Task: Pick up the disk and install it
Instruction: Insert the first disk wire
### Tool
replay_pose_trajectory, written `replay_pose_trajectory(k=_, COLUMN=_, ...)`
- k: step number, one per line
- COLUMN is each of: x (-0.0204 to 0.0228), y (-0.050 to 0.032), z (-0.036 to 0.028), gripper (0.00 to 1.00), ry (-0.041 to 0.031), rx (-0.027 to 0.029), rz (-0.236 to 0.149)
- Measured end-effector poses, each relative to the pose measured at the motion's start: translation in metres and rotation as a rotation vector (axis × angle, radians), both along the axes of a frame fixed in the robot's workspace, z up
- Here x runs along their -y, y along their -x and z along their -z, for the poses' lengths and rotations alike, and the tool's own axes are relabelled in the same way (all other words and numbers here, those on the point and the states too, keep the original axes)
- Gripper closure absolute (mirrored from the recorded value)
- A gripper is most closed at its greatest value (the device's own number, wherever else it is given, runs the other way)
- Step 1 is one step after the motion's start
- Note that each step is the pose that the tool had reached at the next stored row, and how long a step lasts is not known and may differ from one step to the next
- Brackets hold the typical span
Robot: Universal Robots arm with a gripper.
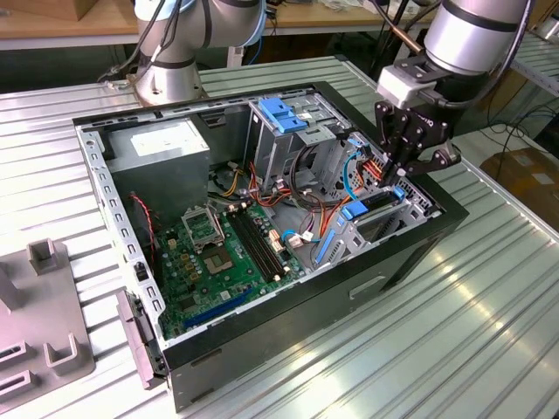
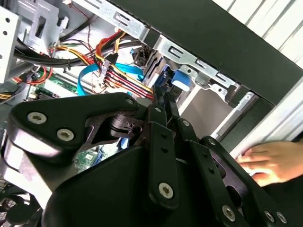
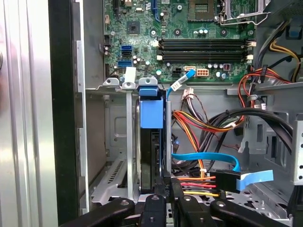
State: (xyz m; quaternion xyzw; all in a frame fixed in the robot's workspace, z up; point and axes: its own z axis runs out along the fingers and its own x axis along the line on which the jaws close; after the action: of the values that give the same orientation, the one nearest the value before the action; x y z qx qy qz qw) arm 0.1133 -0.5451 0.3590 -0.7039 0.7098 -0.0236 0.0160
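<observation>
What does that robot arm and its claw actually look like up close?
The arm is a thick silver-grey tube with a pale blue ring at one joint; its round base is bolted to the ribbed table, with dark cables running along it. A light grey block joins it to the claw, a matte black linkage of flat bars held together by shiny silver screws.

Robotics lab, metal workbench [image 1: 489, 332], cardboard boxes [image 1: 524, 175]

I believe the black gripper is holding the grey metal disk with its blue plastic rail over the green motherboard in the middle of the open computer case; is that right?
Not quite. In the exterior view the black gripper has the grey metal disk with its blue plastic rail at the metal drive bay on the case's far right, not over the green motherboard.
</observation>
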Motion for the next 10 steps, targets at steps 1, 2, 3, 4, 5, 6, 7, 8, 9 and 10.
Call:
replay_pose_trajectory(k=1, x=0.0007, y=0.0, z=0.0004, gripper=0.84, ry=-0.0013, rx=0.0, rz=0.0)
replay_pose_trajectory(k=2, x=0.002, y=0.0, z=0.0009, gripper=0.84, ry=-0.002, rx=0.0, rz=0.0)
replay_pose_trajectory(k=3, x=0.0034, y=0.0, z=0.001, gripper=0.84, ry=-0.002, rx=0.0, rz=0.0)
replay_pose_trajectory(k=4, x=0.0041, y=0.0, z=0.0012, gripper=0.84, ry=-0.002, rx=-0.0001, rz=0.0)
replay_pose_trajectory(k=5, x=0.0047, y=0.0, z=0.0016, gripper=0.84, ry=-0.002, rx=0.0, rz=-0.001)
replay_pose_trajectory(k=6, x=0.0057, y=0.0, z=0.0026, gripper=0.84, ry=-0.0019, rx=-0.0001, rz=-0.006)
replay_pose_trajectory(k=7, x=0.0073, y=0.0003, z=0.0038, gripper=0.84, ry=-0.003, rx=-0.0001, rz=-0.016)
replay_pose_trajectory(k=8, x=0.0079, y=0.0004, z=0.0043, gripper=0.84, ry=-0.0038, rx=-0.0001, rz=-0.023)
replay_pose_trajectory(k=9, x=0.0079, y=0.0007, z=0.0044, gripper=0.84, ry=-0.0038, rx=0.0, rz=-0.023)
replay_pose_trajectory(k=10, x=0.008, y=0.0008, z=0.0044, gripper=0.84, ry=-0.0037, rx=-0.0001, rz=-0.023)
